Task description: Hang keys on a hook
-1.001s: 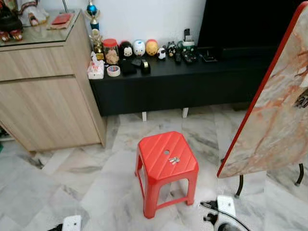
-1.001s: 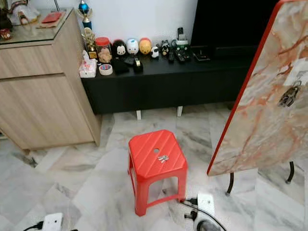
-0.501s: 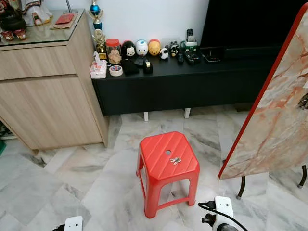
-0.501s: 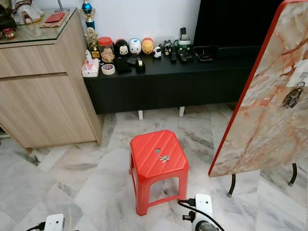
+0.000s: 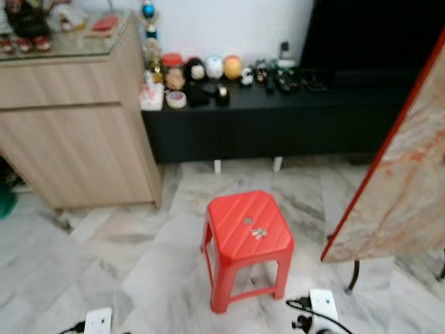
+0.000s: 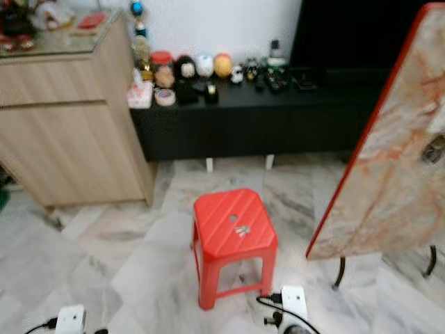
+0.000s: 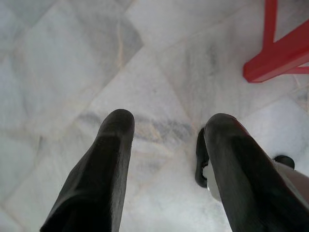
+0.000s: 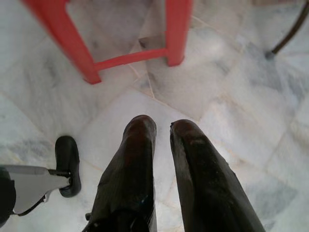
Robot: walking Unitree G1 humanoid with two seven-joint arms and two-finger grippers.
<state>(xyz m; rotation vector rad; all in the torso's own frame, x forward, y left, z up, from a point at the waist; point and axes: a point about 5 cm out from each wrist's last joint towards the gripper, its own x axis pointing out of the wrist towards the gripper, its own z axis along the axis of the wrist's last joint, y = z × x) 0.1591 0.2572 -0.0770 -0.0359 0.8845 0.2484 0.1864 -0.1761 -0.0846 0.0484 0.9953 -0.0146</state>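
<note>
Two pincers are hung low over the marble floor (image 5: 125, 264), as arms are carried while nothing is yet within reach. The left pincer (image 7: 166, 130) is held wide open with bare floor between its fingers and nothing gripped; a red leg of the stool shows at about one o'clock ahead of it. The right pincer (image 8: 161, 128) is held nearly closed, only a thin gap between the fingers, and is likewise empty, with the stool's legs ahead of it at about eleven o'clock.

A white part of the right arm with a black cable is held above the floor at about five o'clock from the stool. The red plastic stool (image 5: 249, 233) is stood in the middle of the floor, and the keys (image 5: 259, 233) are lain flat on its seat just beside the centre hole, at about four o'clock from it; the seat serves as a raised pick-up spot.

At three o'clock a marble-patterned board (image 6: 389, 160) with a red edge is leaned on dark legs, and a dark bunch, probably other keys on a hook (image 6: 436, 148), can be made out on its face, though blurred. The hanging place is judged to be there.

Farther off, a low black table (image 5: 278, 111) carrying small figurines and a wooden cabinet (image 5: 76, 132) at ten o'clock are set against the wall.
</note>
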